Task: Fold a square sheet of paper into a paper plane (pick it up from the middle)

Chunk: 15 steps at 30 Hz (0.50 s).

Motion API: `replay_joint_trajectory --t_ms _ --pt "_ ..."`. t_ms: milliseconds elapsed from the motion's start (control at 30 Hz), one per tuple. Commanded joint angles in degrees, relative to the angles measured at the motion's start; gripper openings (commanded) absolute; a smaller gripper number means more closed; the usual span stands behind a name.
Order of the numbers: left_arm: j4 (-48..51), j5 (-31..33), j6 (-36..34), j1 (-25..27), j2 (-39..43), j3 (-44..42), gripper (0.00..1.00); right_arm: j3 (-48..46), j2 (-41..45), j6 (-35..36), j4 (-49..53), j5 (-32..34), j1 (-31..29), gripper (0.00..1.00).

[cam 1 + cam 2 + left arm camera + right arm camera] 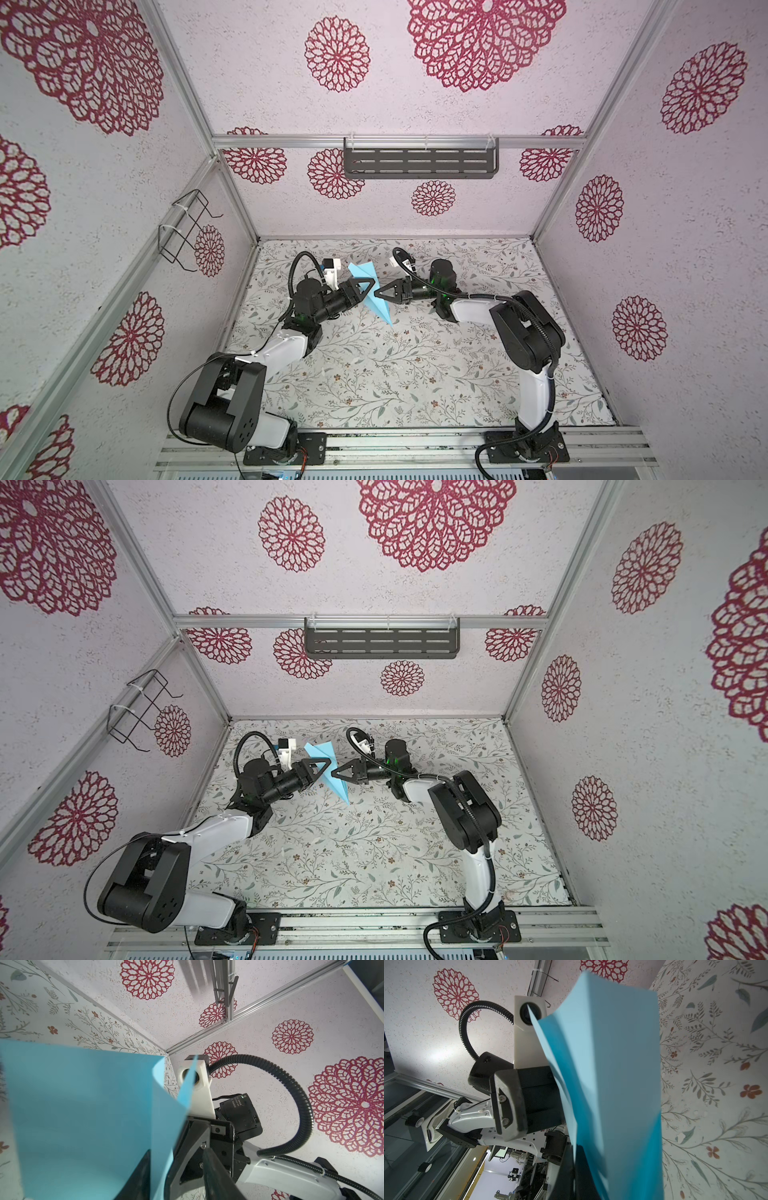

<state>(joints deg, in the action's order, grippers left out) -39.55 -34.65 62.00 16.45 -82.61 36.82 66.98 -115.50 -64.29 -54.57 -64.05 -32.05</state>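
The table (415,374) is covered with a pale print of grey leafy twigs and small red-brown flowers.

Both arms reached inward, tips nearly meeting; the right gripper (376,293) pinched the paper plane (362,272), the left gripper (372,283) seemingly half-closed.

Nothing legible shows anywhere. A black motor housing (239,1111) on the right arm (291,1169), seen in the left wrist view, carries a few lines of small white print, too small and blurred to read.
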Motion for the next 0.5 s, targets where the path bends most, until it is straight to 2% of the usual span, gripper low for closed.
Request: replay_joint_trajectory --t_ms 0,233,467 --pt "-2.2 -0.2 -0.3 -0.2 -0.3 -0.3 0.35 0.4 2.3 2.2 -0.3 0.7 0.5 0.04" --pt "-1.2 -0.1 -2.3 -0.6 -0.7 -0.5 0.29 0.3 2.7 1.9 0.3 0.9 0.6 0.04" --pt "-0.9 -0.6 -4.0 -1.4 -2.1 -0.3 0.32 0.2 3.2 1.1 0.2 0.9 0.8 0.05"
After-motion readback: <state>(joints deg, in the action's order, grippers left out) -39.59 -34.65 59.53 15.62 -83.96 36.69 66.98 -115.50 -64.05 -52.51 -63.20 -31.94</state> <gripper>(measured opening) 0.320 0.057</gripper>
